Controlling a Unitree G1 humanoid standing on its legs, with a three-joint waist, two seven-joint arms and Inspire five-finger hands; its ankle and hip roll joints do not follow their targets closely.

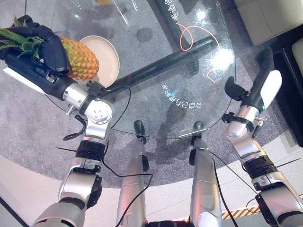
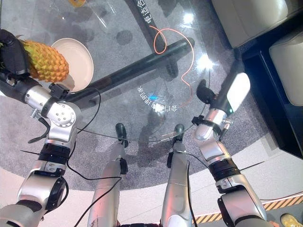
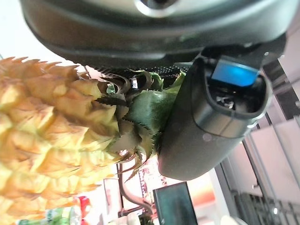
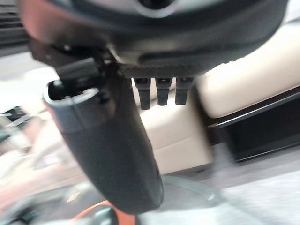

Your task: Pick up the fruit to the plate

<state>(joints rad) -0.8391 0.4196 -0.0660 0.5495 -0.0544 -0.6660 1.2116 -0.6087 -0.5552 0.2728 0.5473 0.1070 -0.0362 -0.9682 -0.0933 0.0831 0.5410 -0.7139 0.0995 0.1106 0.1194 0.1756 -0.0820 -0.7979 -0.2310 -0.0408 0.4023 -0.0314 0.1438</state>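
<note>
A yellow-orange pineapple with a green crown is held at the far left, above the glass table. My left hand is shut on it near the crown, and the left wrist view shows the thumb pressed beside the leaves and the scaly fruit. The fruit's lower end hangs over the edge of a cream plate on the table. My right hand is raised at the right beyond the table edge, fingers straight, holding nothing.
The round glass table has a dark bar beneath it and an orange cord near its far side. A beige sofa stands at the far right. Grey carpet surrounds the table.
</note>
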